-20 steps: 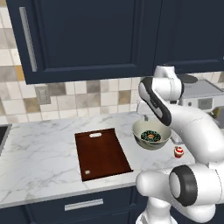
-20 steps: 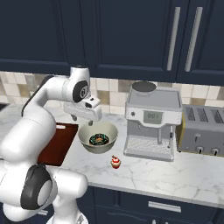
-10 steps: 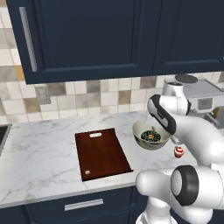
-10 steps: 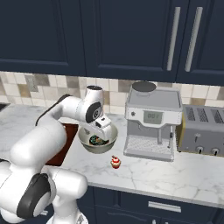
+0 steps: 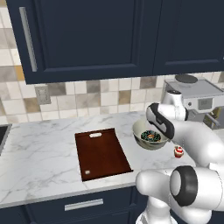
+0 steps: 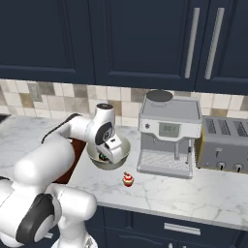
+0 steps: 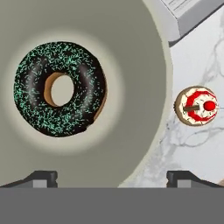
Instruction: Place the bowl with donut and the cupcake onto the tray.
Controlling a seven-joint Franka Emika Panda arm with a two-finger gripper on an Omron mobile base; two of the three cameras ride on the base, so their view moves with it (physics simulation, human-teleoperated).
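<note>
Since a second ago, the gripper [image 7: 112, 177] has been lowered from above the bowl [image 5: 150, 134] to its rim, fingers spread wide astride it. Leftmost lies the tray [image 5: 102, 153]; just beside it, the bowl holds the donut [image 7: 60, 88]; the cupcake [image 7: 196, 106] stands right.

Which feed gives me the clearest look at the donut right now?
The hand view: the donut lies whole and close up in the bowl, icing, sprinkles and hole plain. In the left base view it is small, beside the arm; in the right base view the gripper mostly hides it.
</note>
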